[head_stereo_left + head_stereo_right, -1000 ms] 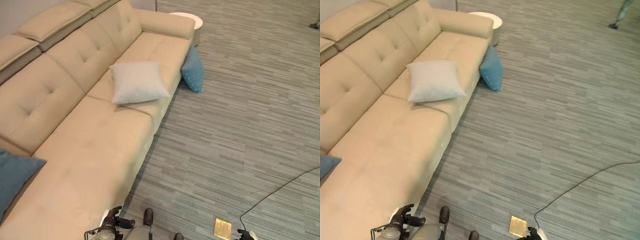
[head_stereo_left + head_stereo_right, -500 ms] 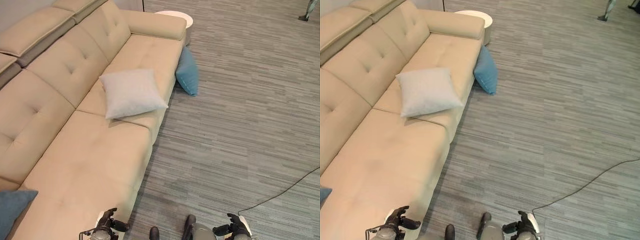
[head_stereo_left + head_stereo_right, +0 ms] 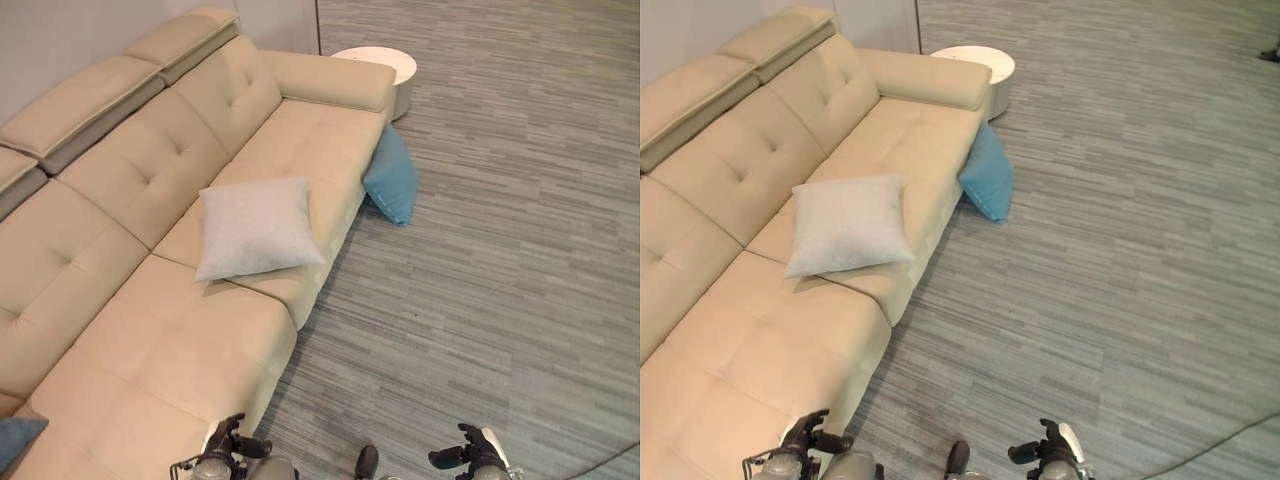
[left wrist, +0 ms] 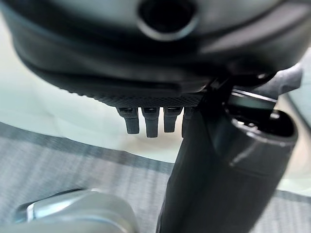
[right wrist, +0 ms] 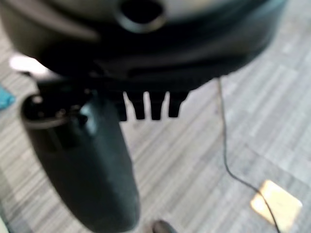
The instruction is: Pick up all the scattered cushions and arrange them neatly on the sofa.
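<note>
While against the sofa (image 3: 250, 330), blue cushion (image 3: 392, 180) well beyond both hands.

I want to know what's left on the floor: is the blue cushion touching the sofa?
Touching. In the left eye view the blue cushion stands on the floor, leaning against the sofa front with no gap.

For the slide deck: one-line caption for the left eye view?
Blue cushion leaning on the beige sofa, grey cushion on its seat.
</note>
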Tool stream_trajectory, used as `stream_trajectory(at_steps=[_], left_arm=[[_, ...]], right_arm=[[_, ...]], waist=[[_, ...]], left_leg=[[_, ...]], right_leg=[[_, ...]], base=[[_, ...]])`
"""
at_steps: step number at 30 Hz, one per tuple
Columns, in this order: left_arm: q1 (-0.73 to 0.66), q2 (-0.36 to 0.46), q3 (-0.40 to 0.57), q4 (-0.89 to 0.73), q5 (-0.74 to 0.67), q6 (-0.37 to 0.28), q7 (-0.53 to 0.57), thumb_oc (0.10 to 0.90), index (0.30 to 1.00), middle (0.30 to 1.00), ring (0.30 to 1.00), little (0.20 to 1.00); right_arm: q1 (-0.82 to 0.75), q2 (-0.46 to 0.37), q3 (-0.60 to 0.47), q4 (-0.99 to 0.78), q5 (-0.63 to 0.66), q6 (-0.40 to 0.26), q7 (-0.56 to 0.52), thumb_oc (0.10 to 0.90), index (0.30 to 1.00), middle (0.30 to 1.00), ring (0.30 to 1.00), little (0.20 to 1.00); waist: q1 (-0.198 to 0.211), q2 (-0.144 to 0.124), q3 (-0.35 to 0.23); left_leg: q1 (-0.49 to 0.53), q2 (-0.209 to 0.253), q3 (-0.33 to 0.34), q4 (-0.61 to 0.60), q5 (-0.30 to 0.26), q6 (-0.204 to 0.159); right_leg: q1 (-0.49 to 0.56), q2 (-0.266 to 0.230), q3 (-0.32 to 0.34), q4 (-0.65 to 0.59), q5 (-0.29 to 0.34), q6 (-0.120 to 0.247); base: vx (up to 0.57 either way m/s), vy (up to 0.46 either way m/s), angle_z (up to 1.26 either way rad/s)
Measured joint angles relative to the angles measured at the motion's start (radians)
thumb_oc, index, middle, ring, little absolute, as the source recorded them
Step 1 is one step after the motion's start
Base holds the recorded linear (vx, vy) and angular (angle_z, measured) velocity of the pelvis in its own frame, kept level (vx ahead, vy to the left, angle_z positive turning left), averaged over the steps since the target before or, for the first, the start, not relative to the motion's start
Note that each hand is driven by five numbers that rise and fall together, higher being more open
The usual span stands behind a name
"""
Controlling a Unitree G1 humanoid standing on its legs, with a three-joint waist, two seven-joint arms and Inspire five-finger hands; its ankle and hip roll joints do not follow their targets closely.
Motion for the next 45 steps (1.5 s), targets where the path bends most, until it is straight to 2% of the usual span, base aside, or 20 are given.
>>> stream_trajectory(at_steps=[2,5,7,8,9,11,13,17,18,20,21,24,27,28,30,32,36,40,43,45], left_arm=[[-0.006,0.001,-0.005,0.000,0.006,0.000,0.000,0.800,0.900,0.900,0.900,0.900],[0.015,0.008,0.005,0.010,0.005,-0.001,0.000,0.800,0.900,0.900,0.900,0.900],[0.024,0.005,0.005,0.007,0.003,-0.003,0.000,0.800,0.900,0.900,0.900,0.900],[0.027,0.003,0.014,0.008,0.003,-0.003,-0.001,0.800,0.900,0.900,0.900,0.900],[0.043,-0.001,0.014,0.014,0.003,0.000,-0.001,0.800,0.900,0.900,0.900,0.900],[0.048,0.019,0.014,0.017,0.004,0.001,-0.001,0.800,0.900,0.900,0.900,0.900],[0.051,0.016,0.015,0.018,0.005,0.006,-0.001,0.800,0.900,0.900,0.900,0.900],[0.067,0.033,0.003,0.018,0.007,0.023,0.000,0.800,0.900,0.900,0.900,0.900],[0.064,0.035,0.001,0.018,0.007,0.023,0.000,0.800,0.900,0.900,0.900,0.900],[0.057,0.039,-0.003,0.018,0.006,0.022,0.001,0.800,0.900,0.900,0.900,0.900],[0.061,0.035,-0.003,0.018,0.006,0.022,0.000,0.800,0.900,0.900,0.900,0.900],[0.060,0.027,-0.007,0.021,0.007,0.022,0.001,0.800,0.900,0.900,0.900,0.900],[0.056,0.023,-0.007,0.043,0.008,0.020,0.002,0.800,0.900,0.900,0.900,0.900],[0.056,0.021,-0.006,0.063,0.008,0.020,0.002,0.800,0.900,0.900,0.900,0.900],[0.061,0.027,-0.007,0.079,0.025,0.020,0.002,0.800,0.900,0.900,0.900,0.900],[0.078,0.011,-0.007,0.090,0.026,0.020,0.000,0.800,0.900,0.900,0.900,0.900],[0.081,0.003,-0.006,0.088,0.026,0.020,0.001,0.800,0.900,0.900,0.900,0.900],[0.029,0.001,-0.004,0.079,0.023,0.014,0.002,0.800,0.900,0.900,0.900,0.900],[0.017,0.000,-0.006,0.064,0.023,0.014,-0.002,0.800,0.900,0.900,0.900,0.900],[0.013,0.000,-0.006,0.051,0.023,0.014,-0.002,0.800,0.900,0.900,0.900,0.900]], right_arm=[[0.015,-0.003,0.000,0.006,0.001,0.000,0.000,0.800,0.900,0.900,0.900,0.900],[0.024,-0.002,0.000,0.014,0.002,0.008,-0.003,0.800,0.900,0.900,0.900,0.900],[0.028,-0.004,0.000,0.014,0.003,0.010,-0.003,0.800,0.900,0.900,0.900,0.900],[0.031,-0.004,0.000,0.013,0.003,0.010,-0.002,0.800,0.900,0.900,0.900,0.900],[0.038,0.002,0.000,0.013,-0.001,0.010,-0.002,0.800,0.900,0.900,0.900,0.900],[0.054,0.027,-0.001,0.013,-0.001,0.010,-0.001,0.800,0.900,0.900,0.900,0.900],[0.050,0.031,-0.001,0.010,-0.004,0.008,0.004,0.800,0.900,0.900,0.900,0.900],[0.039,0.040,-0.002,0.008,-0.007,0.006,0.011,0.800,0.900,0.900,0.900,0.900],[0.039,0.041,-0.001,0.009,-0.007,0.006,0.011,0.800,0.900,0.900,0.900,0.900],[0.026,0.041,-0.001,0.008,-0.007,0.006,0.016,0.800,0.900,0.900,0.900,0.900],[0.024,0.039,-0.001,0.009,-0.007,0.005,0.018,0.800,0.900,0.900,0.900,0.900],[0.020,0.035,-0.001,-0.001,-0.006,-0.001,0.025,0.800,0.900,0.900,0.900,0.900],[0.016,0.034,0.000,-0.014,-0.004,-0.005,0.026,0.800,0.900,0.900,0.900,0.900],[0.006,0.038,0.004,-0.014,-0.005,-0.004,0.028,0.800,0.900,0.900,0.900,0.900],[0.013,0.047,0.002,-0.006,-0.005,-0.002,0.029,0.800,0.900,0.900,0.900,0.900],[0.030,0.044,-0.002,0.007,-0.005,0.002,0.029,0.800,0.900,0.900,0.900,0.900],[0.045,0.034,-0.003,0.009,-0.003,0.003,0.029,0.800,0.900,0.900,0.900,0.900],[0.017,0.017,-0.001,0.006,0.002,-0.006,0.027,0.800,0.900,0.900,0.900,0.900],[0.006,0.015,0.000,0.004,0.012,-0.011,0.024,0.800,0.900,0.900,0.900,0.900],[-0.001,0.017,0.000,0.007,0.016,-0.015,0.024,0.800,0.900,0.900,0.900,0.900]], waist=[[0.001,0.005,0.000],[0.001,0.012,-0.002],[0.009,0.017,-0.004],[0.012,0.023,-0.007],[0.022,0.030,-0.016],[0.021,-0.011,-0.035],[0.028,-0.001,-0.035],[0.024,0.001,-0.038],[0.027,0.003,-0.038],[0.028,0.019,-0.029],[0.021,0.031,-0.023],[0.014,0.059,-0.018],[-0.009,0.051,-0.018],[-0.017,0.048,-0.021],[-0.031,0.017,-0.025],[-0.038,0.022,-0.029],[-0.031,0.042,-0.040],[-0.028,0.015,-0.029],[-0.033,0.013,-0.023],[-0.031,0.007,-0.018]], left_leg=[[0.000,-0.010,0.028,-0.263,0.072,-0.001],[-0.017,-0.028,0.078,-0.356,0.145,-0.021],[-0.018,-0.029,0.104,-0.368,0.182,-0.001],[-0.003,-0.030,0.108,-0.383,0.195,0.017],[0.053,-0.037,0.106,-0.410,0.257,0.123],[0.077,-0.081,0.106,-0.413,0.234,0.143],[0.120,-0.098,0.102,-0.420,0.203,0.163],[0.212,-0.140,0.049,-0.436,0.146,0.201],[0.223,-0.143,0.033,-0.437,0.138,0.212],[0.257,-0.138,-0.002,-0.442,0.104,0.234],[0.270,-0.130,-0.006,-0.442,0.115,0.219],[0.297,-0.109,-0.062,-0.452,0.100,0.204],[0.313,-0.106,-0.110,-0.457,0.089,0.203],[0.314,-0.093,-0.134,-0.456,0.071,0.168],[0.326,-0.098,-0.186,-0.456,0.052,0.134],[0.358,-0.072,-0.228,-0.463,0.039,0.094],[0.313,-0.005,-0.256,-0.352,0.018,0.040],[0.145,-0.023,-0.207,-0.044,0.036,-0.026],[0.115,0.014,-0.065,-0.021,0.031,-0.016],[0.116,0.012,0.015,-0.125,0.026,-0.011]], right_leg=[[0.024,0.024,-0.035,0.001,-0.016,0.040],[0.071,0.037,-0.042,0.000,-0.071,0.066],[0.100,0.042,-0.037,0.004,-0.079,0.071],[0.118,0.044,-0.033,0.004,-0.093,0.085],[0.152,0.044,-0.005,0.032,-0.132,0.118],[0.148,-0.006,-0.003,0.080,-0.161,0.149],[0.101,-0.064,0.018,0.283,-0.227,0.198],[-0.044,-0.170,0.086,0.754,-0.205,0.286],[-0.068,-0.176,0.106,0.802,-0.215,0.290],[-0.154,-0.186,0.128,0.863,-0.232,0.264],[-0.173,-0.183,0.122,0.837,-0.239,0.262],[-0.249,-0.162,0.132,0.579,-0.213,0.237],[-0.285,-0.132,0.183,0.350,-0.111,0.224],[-0.283,-0.083,0.292,0.229,-0.050,0.233],[-0.279,-0.074,0.317,0.164,0.035,0.211],[-0.244,-0.052,0.304,0.161,0.101,0.173],[-0.165,0.009,0.218,0.097,0.105,0.119],[-0.108,-0.010,0.151,0.043,0.097,0.062],[-0.077,-0.003,0.100,0.005,0.083,0.031],[-0.069,-0.005,0.070,-0.006,0.070,0.023]], base=[[0.26,-0.008,0.38],[0.30,0.024,0.05],[0.28,0.073,-0.07],[0.25,0.071,-0.27],[0.34,0.118,-0.18],[0.36,0.186,0.01],[0.24,0.175,0.18],[0.19,0.099,0.34],[0.27,0.053,0.54],[0.21,-0.029,0.38],[0.22,-0.068,0.42],[0.21,-0.118,0.43],[0.24,-0.156,0.61],[0.16,-0.104,0.52],[0.25,-0.177,0.75],[0.22,-0.184,0.64],[0.18,-0.225,0.45],[0.07,-0.178,0.58],[0.10,-0.038,0.48],[0.19,0.030,0.51]])
